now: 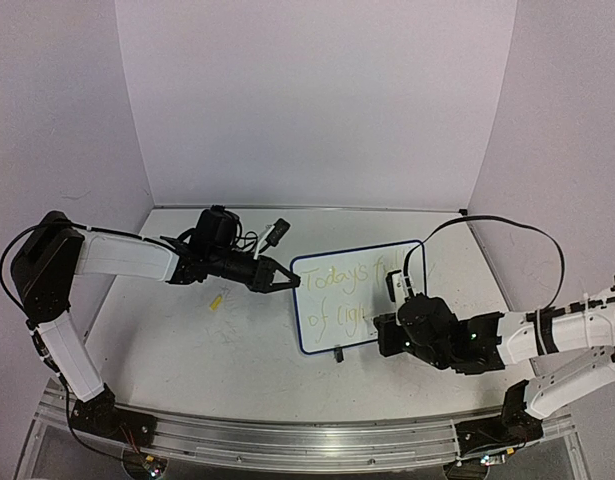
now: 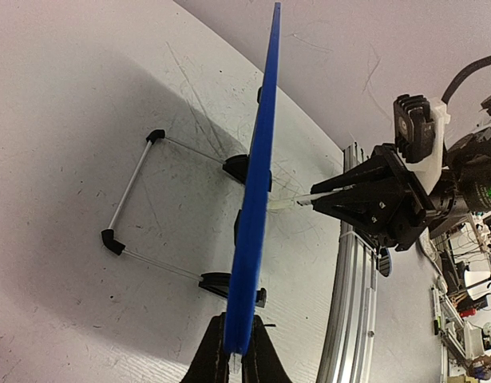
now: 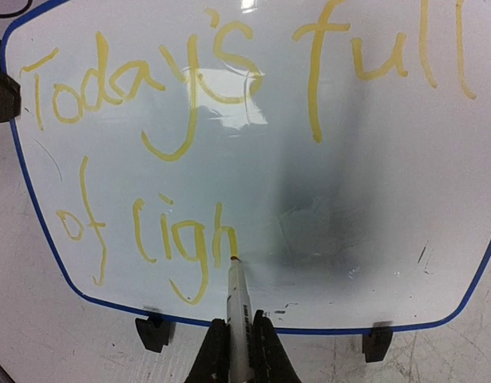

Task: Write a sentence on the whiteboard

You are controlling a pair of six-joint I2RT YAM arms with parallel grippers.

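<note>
The whiteboard (image 1: 332, 335) stands upright on two black feet at mid-table, its blue frame edge-on (image 2: 257, 183) in the left wrist view. My left gripper (image 1: 287, 280) (image 2: 235, 351) is shut on the board's left edge. The sentence (image 3: 314, 96) (image 1: 347, 275) is in yellow and reads "Today's full" above "of ligh". My right gripper (image 3: 239, 355) (image 1: 385, 330) is shut on a white marker (image 3: 238, 307). The marker's tip touches the board at the foot of the "h". The left wrist view shows the marker (image 2: 289, 203) reaching the board's face.
A small yellow piece (image 1: 218, 301) lies on the table left of the board. A wire prop stand (image 2: 133, 187) juts out behind the board. A black cable (image 1: 507, 225) arcs over the right arm. An aluminium rail (image 1: 287, 440) lines the near edge, and walls close in the table.
</note>
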